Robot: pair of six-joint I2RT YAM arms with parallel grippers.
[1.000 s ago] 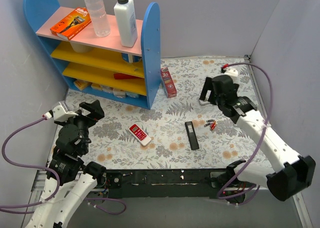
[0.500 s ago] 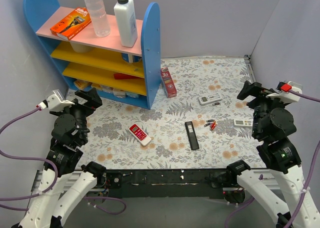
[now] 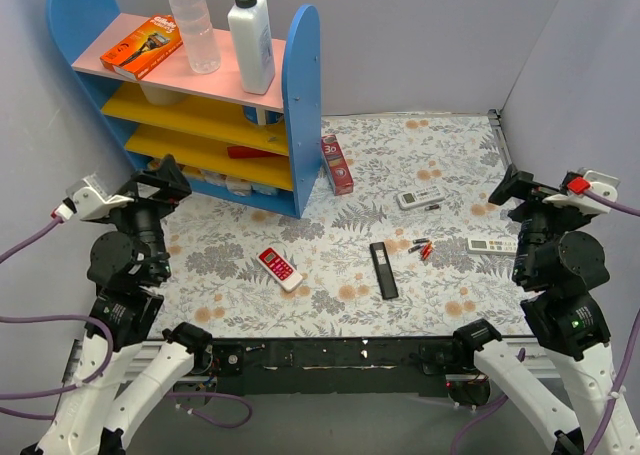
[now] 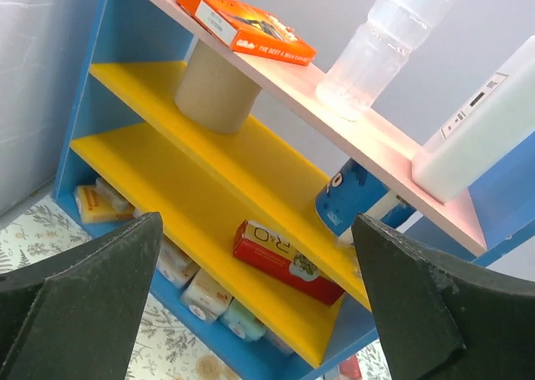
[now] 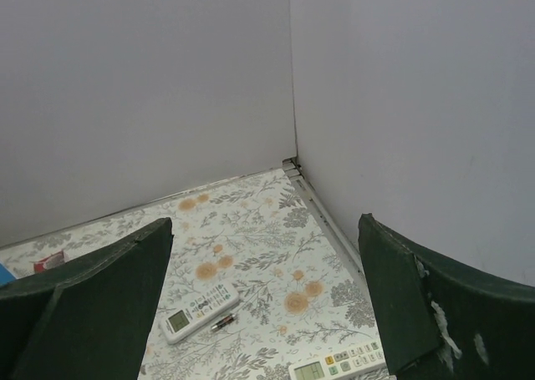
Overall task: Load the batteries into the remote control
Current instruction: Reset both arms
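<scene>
The slim black remote control (image 3: 384, 269) lies flat at the middle of the flowered table. A few small red and dark batteries (image 3: 423, 247) lie just right of it. One more dark battery (image 5: 222, 321) lies beside a white remote. My left gripper (image 3: 165, 178) is open and empty, raised at the far left and facing the shelf; its dark fingers (image 4: 79, 305) frame the left wrist view. My right gripper (image 3: 515, 188) is open and empty, raised at the far right; its fingers (image 5: 88, 305) frame the table's far right corner.
A blue and yellow shelf (image 3: 215, 125) with bottles and boxes stands at the back left. A red-and-white remote (image 3: 279, 268) lies left of centre. Two white remotes (image 3: 419, 197) (image 3: 492, 245) lie at the right. A red box (image 3: 337, 164) stands by the shelf. Grey walls enclose the table.
Both arms have drawn back and up to the table's sides. The right arm left the white remote at the back; the left gripper turned toward the shelf.
</scene>
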